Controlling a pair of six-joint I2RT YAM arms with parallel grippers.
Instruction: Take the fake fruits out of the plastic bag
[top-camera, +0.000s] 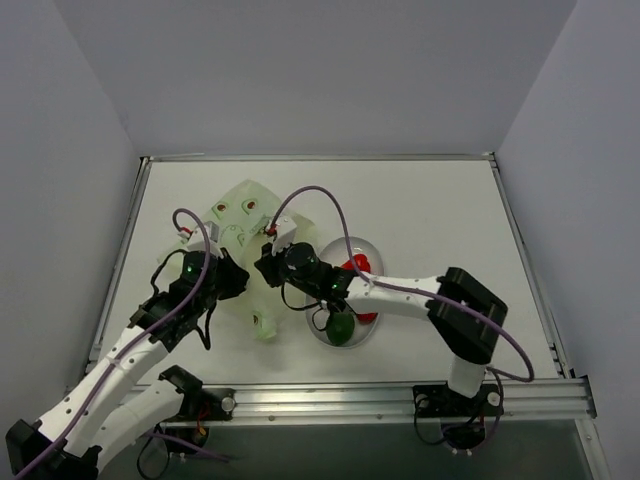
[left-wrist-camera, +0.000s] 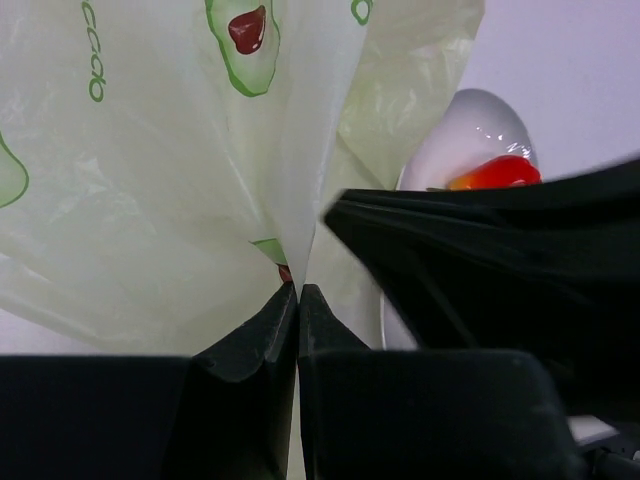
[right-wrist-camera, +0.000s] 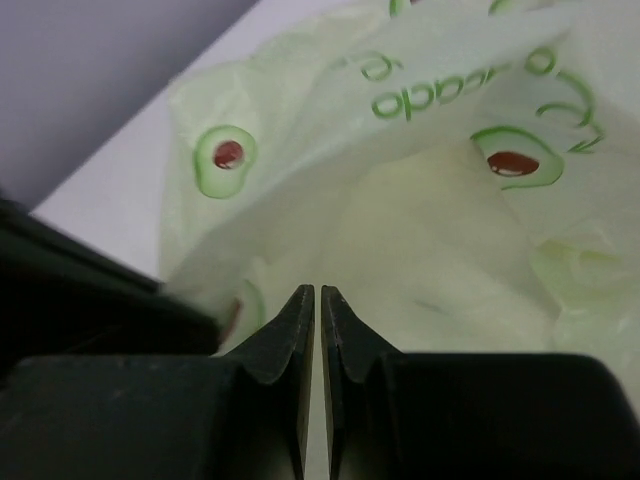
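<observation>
**On the white bench: one printed bag, two closed hands**

On the left half of the bench (top-camera: 430, 210) lies a single plastic bag (top-camera: 240, 215), thin, pale yellow-green and crumpled, with one part lifted. It is printed with avocado halves with dark red stones. The right wrist view shows two whole ones, and the left wrist view shows one whole and bits of others. Green lettering runs between them. It is upside down and broken by folds, looks like part of "avocado", and I cannot read it with certainty. No other brand or label shows.

Two arms reach in. The left hand (left-wrist-camera: 298, 291) has its fingers pressed together on a fold of the bag, and the film rises straight up out of the tips. The right hand (right-wrist-camera: 318, 292) is also pressed together, with its tips right at the bag. Whether any film is caught between them I cannot tell.

Just to the right of the bag stands one clear dish (top-camera: 362, 246), with the right arm (top-camera: 410, 292) passing over it. In the dish I count a red fruit (top-camera: 357, 265) at the far side and a green fruit (top-camera: 342, 328) at the near side. A further patch of red shows by the arm, too hidden to count. No fruit can be made out through the bag.
</observation>
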